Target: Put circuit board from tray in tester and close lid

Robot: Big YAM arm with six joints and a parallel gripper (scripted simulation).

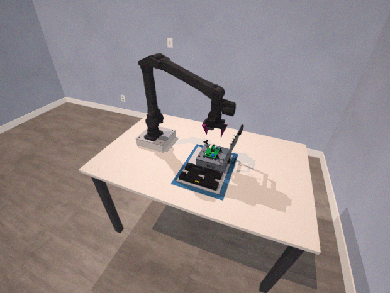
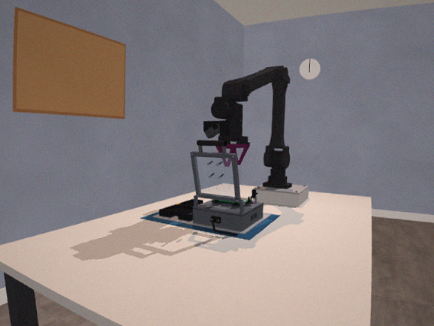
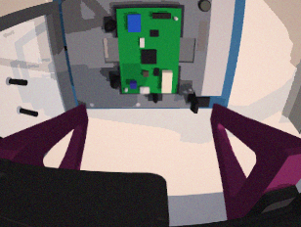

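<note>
The green circuit board (image 1: pixel 211 152) (image 2: pixel 225 202) (image 3: pixel 150 50) lies face up on the plate of the grey tester (image 1: pixel 207 163) (image 2: pixel 228 216) (image 3: pixel 84 61), between the black posts. Its white connector (image 3: pixel 167 81) is at the end nearest the latch hook (image 3: pixel 193 101). The clear lid (image 1: pixel 233 143) (image 2: pixel 215 174) stands open, nearly upright, with its handle (image 1: pixel 241 129) (image 2: pixel 210 142) at the top. My gripper (image 1: pixel 214 129) (image 2: pixel 232 154) (image 3: pixel 149 112) is open and empty. It hangs well above the tester, on the side toward the arm's base. The black tray (image 1: pixel 201 176) (image 2: pixel 177 210) holds no board.
Tester and tray stand together on a blue mat (image 1: pixel 201 191) (image 2: pixel 261 224) (image 3: pixel 241 15) near the middle of the white table. The arm's base block (image 1: pixel 156 141) (image 2: pixel 281 194) stands behind them. The upright lid rises beside the gripper.
</note>
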